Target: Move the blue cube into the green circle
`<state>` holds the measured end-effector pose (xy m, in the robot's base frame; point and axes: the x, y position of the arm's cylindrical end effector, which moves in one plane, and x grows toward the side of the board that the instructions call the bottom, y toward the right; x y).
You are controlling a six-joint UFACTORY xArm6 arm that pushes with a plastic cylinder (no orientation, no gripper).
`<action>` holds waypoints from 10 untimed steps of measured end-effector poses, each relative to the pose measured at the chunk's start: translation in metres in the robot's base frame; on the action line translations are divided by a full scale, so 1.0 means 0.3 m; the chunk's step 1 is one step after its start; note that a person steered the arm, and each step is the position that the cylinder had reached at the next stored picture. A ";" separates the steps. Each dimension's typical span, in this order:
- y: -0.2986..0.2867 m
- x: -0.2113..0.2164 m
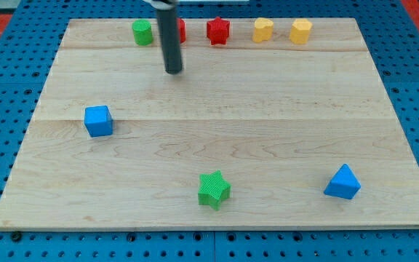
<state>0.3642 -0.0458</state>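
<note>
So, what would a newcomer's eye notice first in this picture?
The dark rod, with my tip near the view's top, just below the green cylinder, touching no block. Then the blue cube, alone at the view's left, and the row of red and yellow blocks along the top edge.

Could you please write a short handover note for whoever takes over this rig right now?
My tip sits near the view's top, just below the row of blocks, touching none; no hand on this arm.
The blue cube lies at the view's left, well below and left of my tip.
The green circle stands at the left end of the top row, beside a red block partly hidden by the rod.
Done: nothing; the cube is far from the circle.
Left: bring my tip below the cube and push it up toward the circle.
</note>
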 end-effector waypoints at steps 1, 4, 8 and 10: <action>-0.003 0.287; -0.539 0.329; -0.250 0.225; -0.187 0.159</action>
<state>0.4118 -0.1020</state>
